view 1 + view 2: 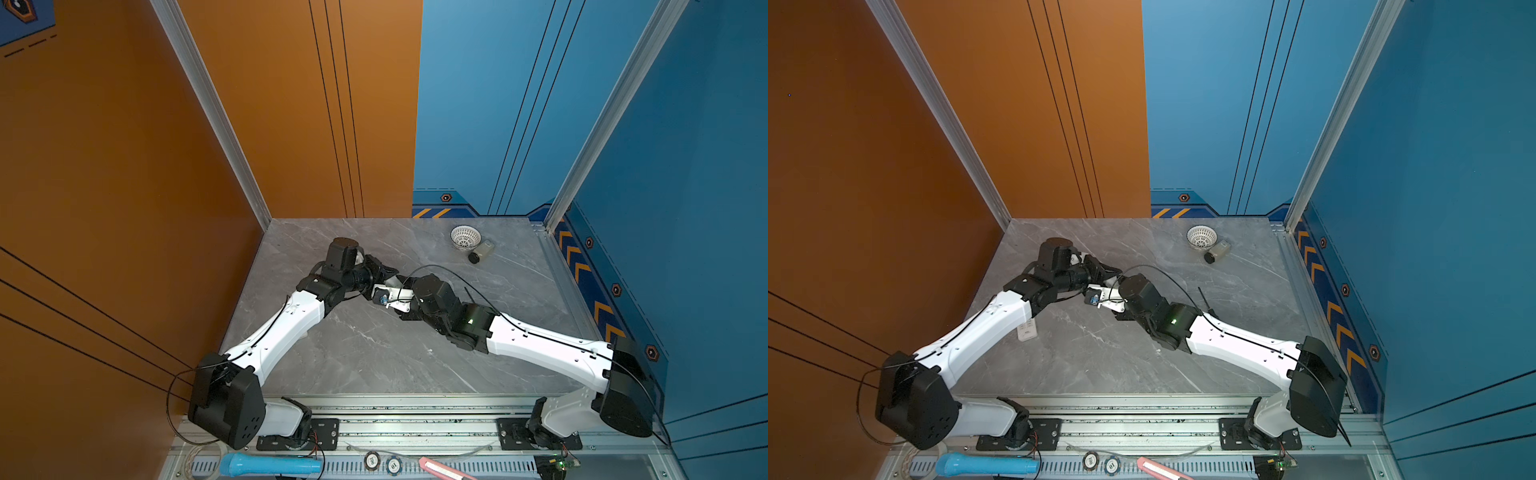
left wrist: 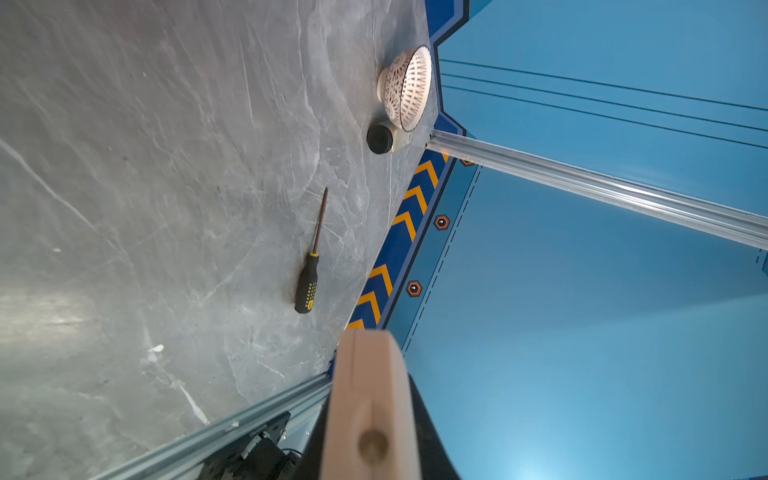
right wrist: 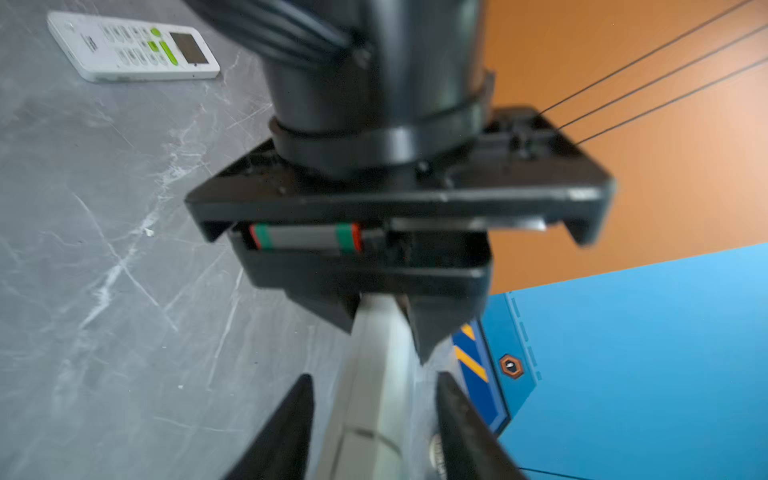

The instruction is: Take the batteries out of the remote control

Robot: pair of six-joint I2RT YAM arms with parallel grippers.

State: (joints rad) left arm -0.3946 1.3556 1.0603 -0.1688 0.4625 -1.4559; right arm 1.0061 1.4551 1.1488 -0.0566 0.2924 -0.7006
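Closest to the lens in the right wrist view is my right pincer [image 3: 374, 376], jaws spread either side of the white remote [image 3: 370, 424], touching nothing. Mid frame, my left pincer [image 3: 384, 320] is clenched on that remote, so one grip carries it. Upper left, a second remote [image 3: 129, 45] lies on the bench [image 3: 83, 270].

Left wrist view: the remote's end sits bottom centre, with the screwdriver [image 2: 308, 274] flat mid frame.

Both top views: wrists almost knuckle to knuckle mid-bench.

No batteries in sight anywhere, probably inside. My worry: the grip looks near one end, so a nudge from my right could lever the remote loose and drop it.
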